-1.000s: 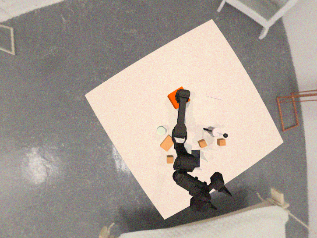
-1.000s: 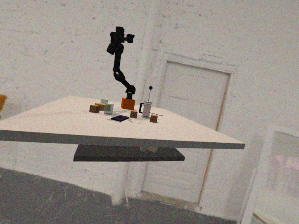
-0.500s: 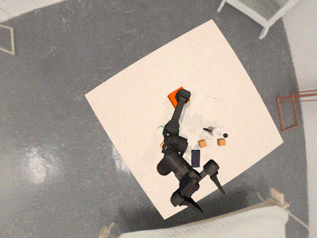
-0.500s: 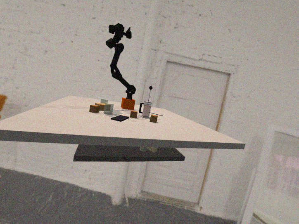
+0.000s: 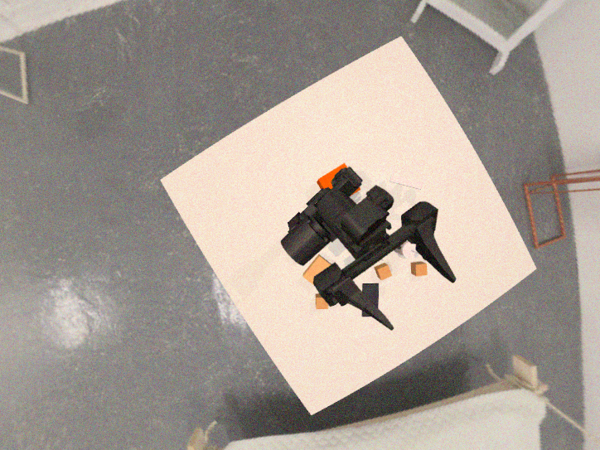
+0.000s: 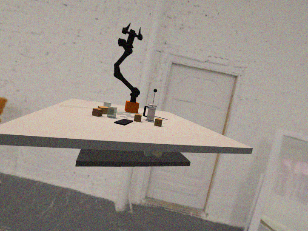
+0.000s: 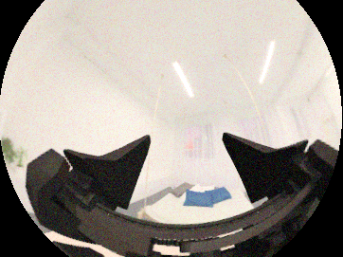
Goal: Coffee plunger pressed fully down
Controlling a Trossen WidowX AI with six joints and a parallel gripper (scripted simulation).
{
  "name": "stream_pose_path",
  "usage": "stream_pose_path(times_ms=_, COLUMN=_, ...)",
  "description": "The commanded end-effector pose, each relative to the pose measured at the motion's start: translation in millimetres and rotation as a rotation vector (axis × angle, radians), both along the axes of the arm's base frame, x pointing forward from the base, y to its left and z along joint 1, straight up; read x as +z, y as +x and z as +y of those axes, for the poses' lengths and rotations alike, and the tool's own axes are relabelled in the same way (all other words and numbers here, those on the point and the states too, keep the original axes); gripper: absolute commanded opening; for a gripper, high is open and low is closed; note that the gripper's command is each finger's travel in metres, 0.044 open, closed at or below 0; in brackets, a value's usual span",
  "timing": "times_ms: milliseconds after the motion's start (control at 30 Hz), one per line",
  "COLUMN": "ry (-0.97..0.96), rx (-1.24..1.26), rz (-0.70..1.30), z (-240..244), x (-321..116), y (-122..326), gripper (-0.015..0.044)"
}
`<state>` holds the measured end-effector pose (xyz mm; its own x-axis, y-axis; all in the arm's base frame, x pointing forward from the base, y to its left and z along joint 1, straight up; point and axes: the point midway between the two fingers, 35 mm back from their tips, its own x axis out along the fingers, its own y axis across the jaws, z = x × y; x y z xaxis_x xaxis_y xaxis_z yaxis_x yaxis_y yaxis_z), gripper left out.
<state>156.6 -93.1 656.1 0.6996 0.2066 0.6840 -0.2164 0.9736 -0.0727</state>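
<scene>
Exterior view, front to back: nearest the camera on the pale table (image 6: 180, 138) lie a flat dark square tile (image 6: 123, 121) and two small brown cubes (image 6: 158, 122), one of them (image 6: 137, 117) just beside the tile. Directly behind these stands the coffee press (image 6: 151, 112), upright, its dark handle turned toward the tile and its plunger (image 6: 155, 90) raised high on a thin rod above the lid. To the side sit further brown blocks (image 6: 97, 112) and pale green cylinders (image 6: 112, 112). Behind the press is the orange base (image 6: 132, 106) of the arm (image 6: 123, 69), which rises in a zigzag well above the table. At its top the gripper (image 6: 132, 29) points upward, its two fingers spread wide with nothing between them, far from the plunger knob. In the top view the gripper (image 5: 423, 302) fills the centre of the frame, close to the camera, fingers (image 5: 437, 254) splayed, hiding most of the press. In the wrist view the two dark fingertips frame a white ceiling with two light strips (image 7: 184, 80) and, below it, part of the wall and a blue object on a pale surface.
</scene>
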Motion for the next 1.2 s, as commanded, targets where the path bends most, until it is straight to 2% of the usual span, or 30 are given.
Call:
stream_pose_path(times_ms=0, ry=-0.059, rx=-0.012, rz=-0.096, z=42.4, x=6.6, y=-37.6, gripper=0.0440)
stream_pose_path(times_ms=267, ry=-0.223, rx=0.007, rz=-0.168, z=139.3, x=-10.6, y=-69.7, gripper=0.0440)
stream_pose_path(times_ms=533, ry=-0.415, rx=0.067, rz=-0.083, z=231.3, x=-65.3, y=-45.6, gripper=0.0440)
stream_pose_path(times_ms=733, ry=-0.528, rx=0.127, rz=0.107, z=276.4, x=-128.9, y=-0.5, gripper=0.0440)
stream_pose_path(times_ms=867, ry=-0.580, rx=0.156, rz=0.282, z=290.3, x=-180.1, y=35.3, gripper=0.0440)
stream_pose_path(times_ms=1167, ry=-0.532, rx=0.199, rz=0.831, z=273.8, x=-317.1, y=106.5, gripper=0.0440)
